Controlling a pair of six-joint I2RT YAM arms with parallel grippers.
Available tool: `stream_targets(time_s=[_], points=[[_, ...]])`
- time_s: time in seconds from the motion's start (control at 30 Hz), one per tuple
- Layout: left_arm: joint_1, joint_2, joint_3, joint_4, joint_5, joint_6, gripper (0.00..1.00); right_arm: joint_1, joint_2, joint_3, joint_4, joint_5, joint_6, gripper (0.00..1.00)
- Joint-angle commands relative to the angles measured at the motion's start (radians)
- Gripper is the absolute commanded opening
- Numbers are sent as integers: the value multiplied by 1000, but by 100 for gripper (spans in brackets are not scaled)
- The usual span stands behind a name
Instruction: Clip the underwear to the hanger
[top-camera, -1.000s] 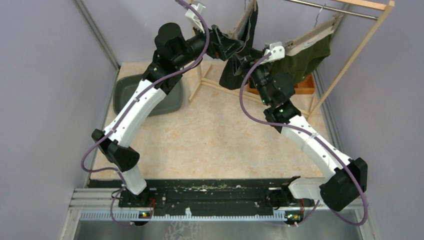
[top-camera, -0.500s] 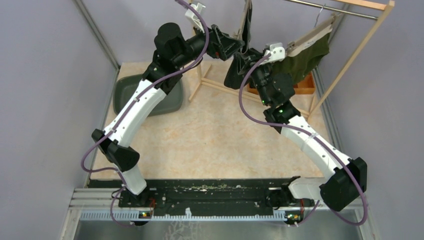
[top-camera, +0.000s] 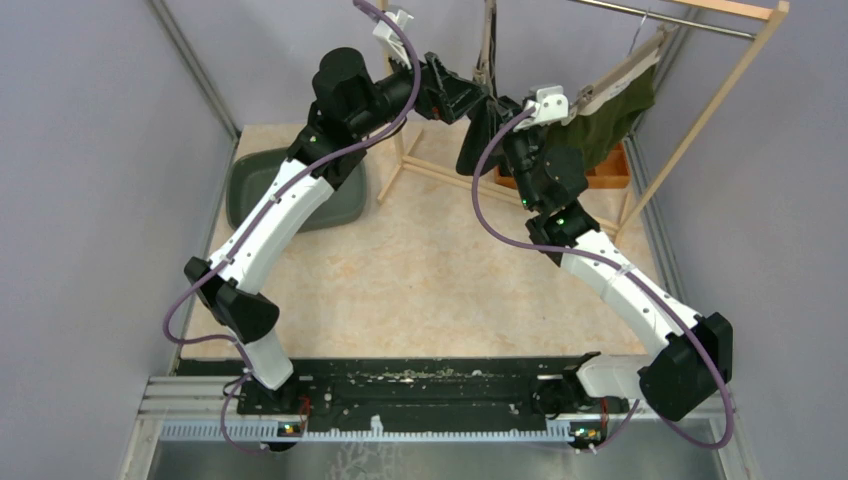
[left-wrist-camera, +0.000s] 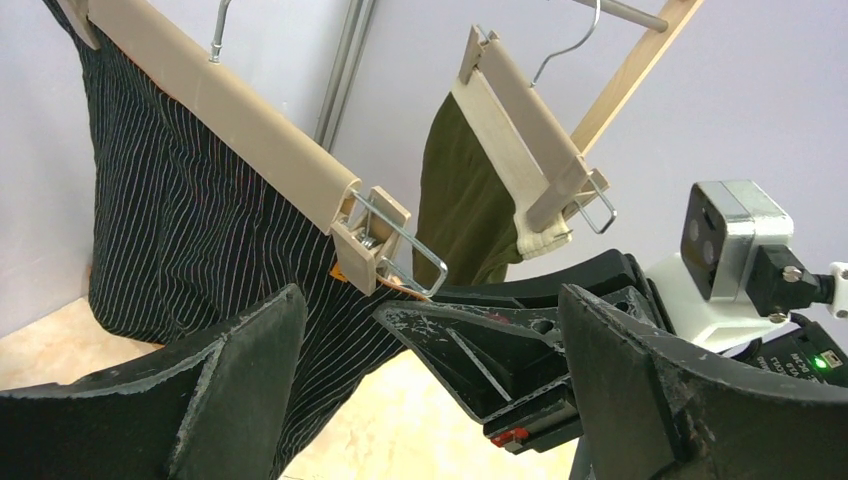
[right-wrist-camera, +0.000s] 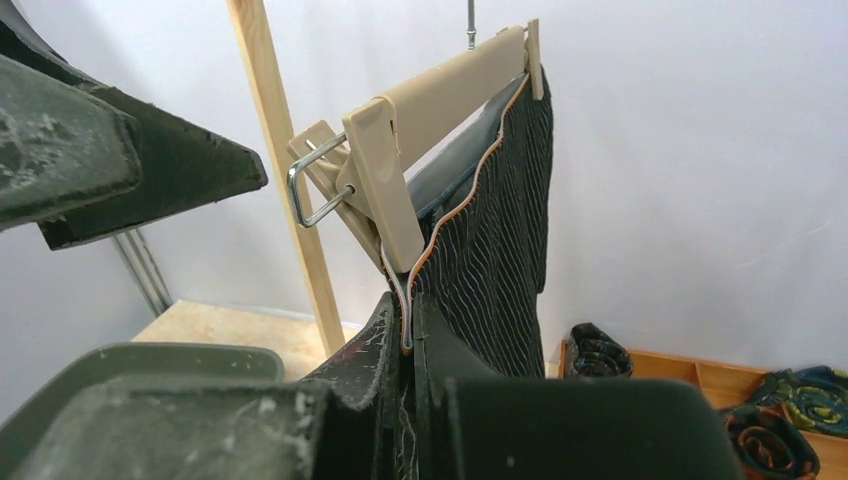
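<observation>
At the left wrist, the striped underwear (left-wrist-camera: 170, 230) hangs from the hanger (left-wrist-camera: 230, 110); the left end effector (left-wrist-camera: 432, 310) gapes wide below its clip (left-wrist-camera: 372, 240). At the right wrist, the right end effector (right-wrist-camera: 405, 325) pinches the underwear's trimmed edge. From above, both meet beside the rack (top-camera: 715, 100).

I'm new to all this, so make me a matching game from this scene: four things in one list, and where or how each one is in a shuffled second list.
Things:
1. left claw
2. right claw
3. green underwear
4. grey tub

Places or states:
A. pinched shut on the waistband of the striped underwear
B. sitting on the table, left side
C. wide open, holding nothing
D. hanging clamped in a plastic hanger

Pairs: 1-C, 2-A, 3-D, 4-B.
</observation>
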Motion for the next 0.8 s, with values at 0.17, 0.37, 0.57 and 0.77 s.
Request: stream_targets(time_s=[0.17, 0.37, 0.57, 0.77], points=[[6, 15, 76, -102, -100, -7, 100, 7, -23, -4, 61, -35, -55, 0], [6, 16, 65, -106, -150, 3, 100, 7, 8, 12, 67, -86, -63, 0], [6, 27, 71, -92, -177, 13, 100, 11, 37, 23, 86, -112, -73, 0], [6, 51, 104, -90, -179, 16, 100, 25, 73, 47, 92, -115, -90, 0]])
